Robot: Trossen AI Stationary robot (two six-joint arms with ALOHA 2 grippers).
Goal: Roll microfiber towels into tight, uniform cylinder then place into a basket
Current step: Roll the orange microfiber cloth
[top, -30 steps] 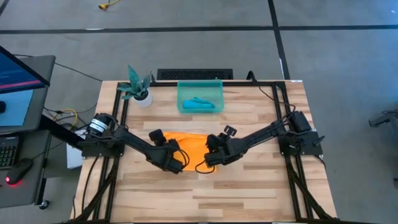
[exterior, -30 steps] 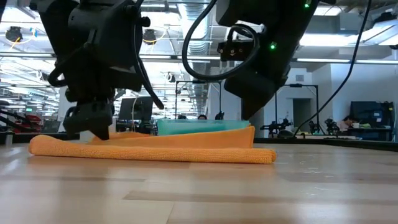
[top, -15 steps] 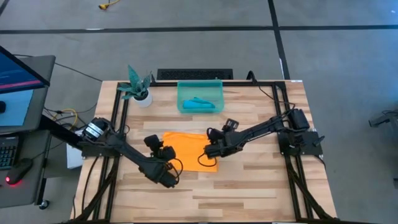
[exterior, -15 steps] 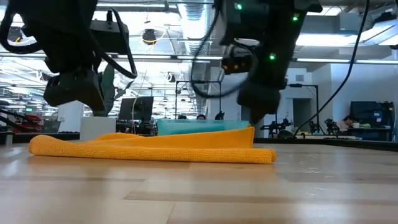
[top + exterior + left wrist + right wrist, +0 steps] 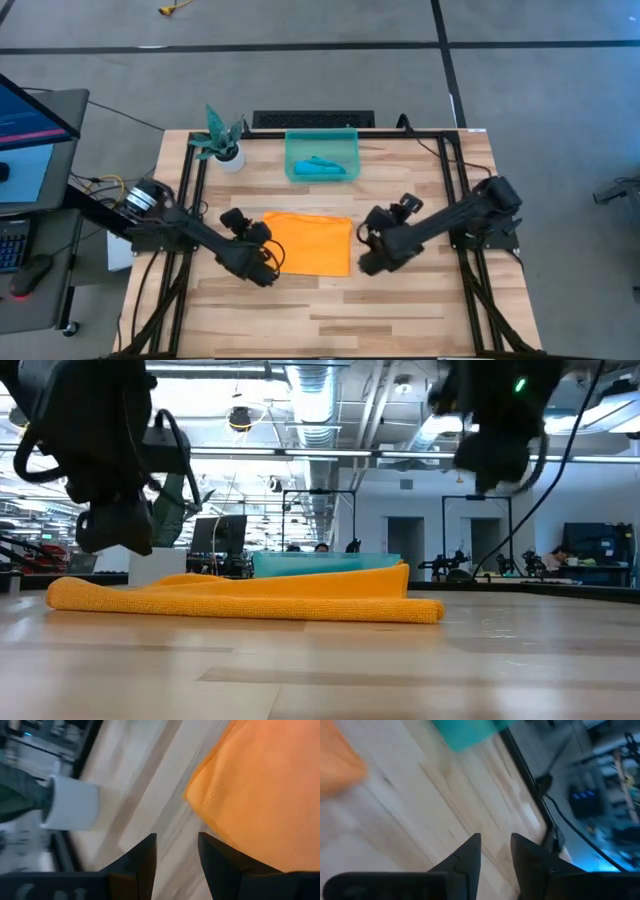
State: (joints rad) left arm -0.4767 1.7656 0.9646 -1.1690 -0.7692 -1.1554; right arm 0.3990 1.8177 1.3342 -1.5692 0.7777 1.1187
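The orange-yellow towel [image 5: 310, 242] lies flat on the table's middle, folded in layers in the low view [image 5: 250, 598]. It also shows in the left wrist view [image 5: 260, 790] and the right wrist view [image 5: 337, 765]. The teal-blue towel [image 5: 322, 166] lies rolled inside the teal bin [image 5: 322, 155] at the far edge. My left gripper [image 5: 264, 258] hovers open just left of the orange towel, fingers apart in its wrist view [image 5: 177, 837]. My right gripper [image 5: 368, 256] hovers open just right of the towel [image 5: 496, 837]. Both are raised clear of the table.
A white pot with a teal plant [image 5: 228, 150] stands at the far left, left of the bin; it also shows in the left wrist view [image 5: 72, 805]. Bare wood lies along the near edge [image 5: 320, 310] and right of the towel.
Both grippers have risen off the orange towel. My left gripper has gone toward the table's left edge and my right gripper toward the right edge. The towel stays lying flat where it was.
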